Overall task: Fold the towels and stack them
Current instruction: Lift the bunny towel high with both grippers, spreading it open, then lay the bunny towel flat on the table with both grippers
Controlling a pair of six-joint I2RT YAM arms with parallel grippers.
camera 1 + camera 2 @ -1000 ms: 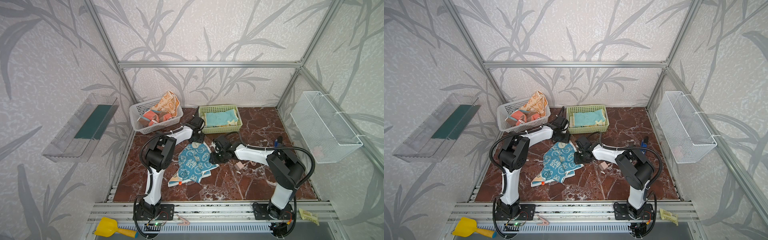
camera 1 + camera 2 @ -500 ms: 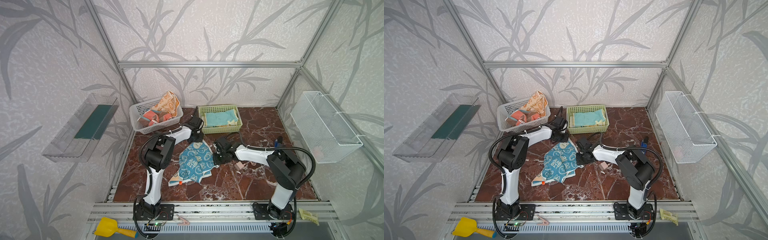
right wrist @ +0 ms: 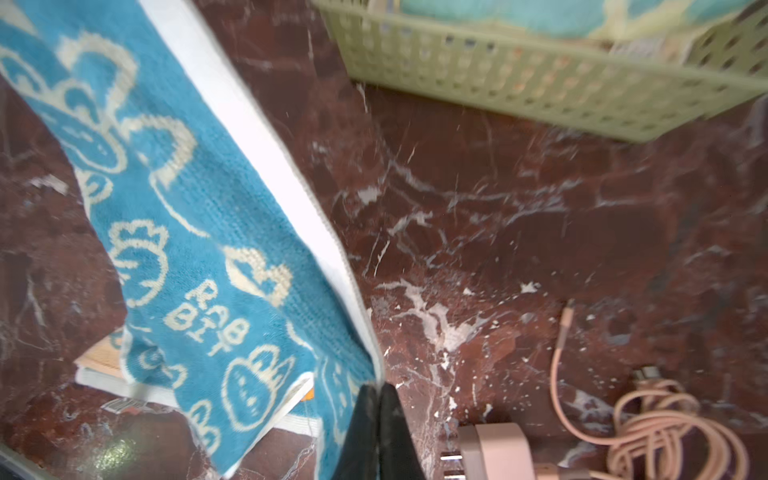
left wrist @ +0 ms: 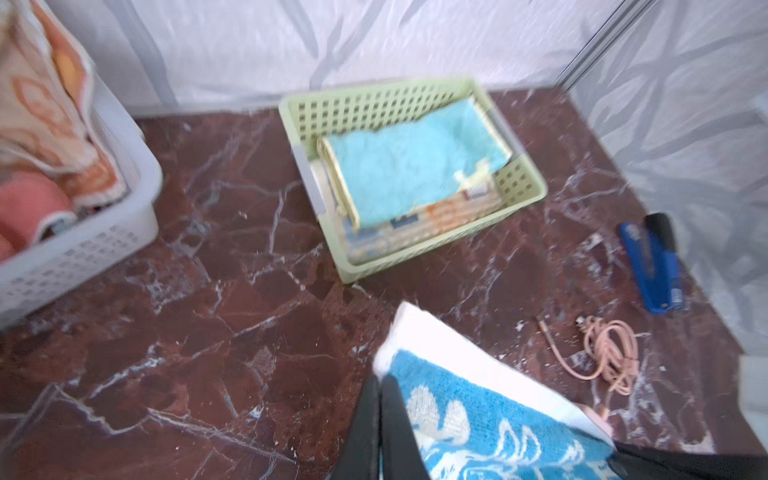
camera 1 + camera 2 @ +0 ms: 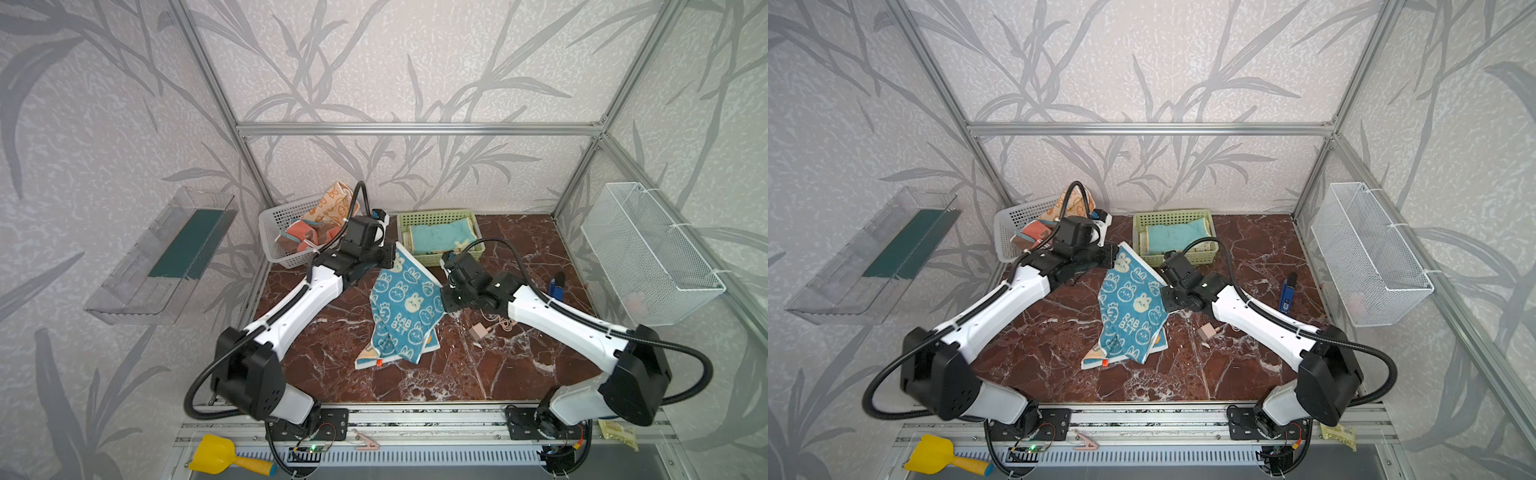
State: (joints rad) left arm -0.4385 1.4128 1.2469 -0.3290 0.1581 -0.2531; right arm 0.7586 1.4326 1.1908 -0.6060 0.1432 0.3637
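Note:
A blue towel with cream bunnies and "RABBIT" lettering (image 5: 405,303) (image 5: 1133,307) hangs stretched between my two grippers above the marble table. My left gripper (image 5: 392,257) (image 4: 380,380) is shut on its far white-edged corner (image 4: 478,415). My right gripper (image 5: 442,291) (image 3: 377,388) is shut on the neighbouring corner of the same edge (image 3: 199,232). The towel's lower end rests on the table, folded under, with an orange tag showing. An orange bunny towel (image 5: 328,205) and a coral one (image 5: 297,232) sit in the white basket. A folded light-blue towel (image 5: 440,235) lies in the green basket.
The white basket (image 5: 274,245) stands at the back left, the green basket (image 5: 436,215) at the back middle. A pink charger with coiled cable (image 5: 480,331) and a blue stapler (image 5: 555,286) lie to the right. A wire basket (image 5: 648,249) and a clear shelf (image 5: 162,257) hang on the side walls.
Both grippers have shut on the blue towel's corners and raised that edge off the table. The towel now hangs below them instead of lying spread.

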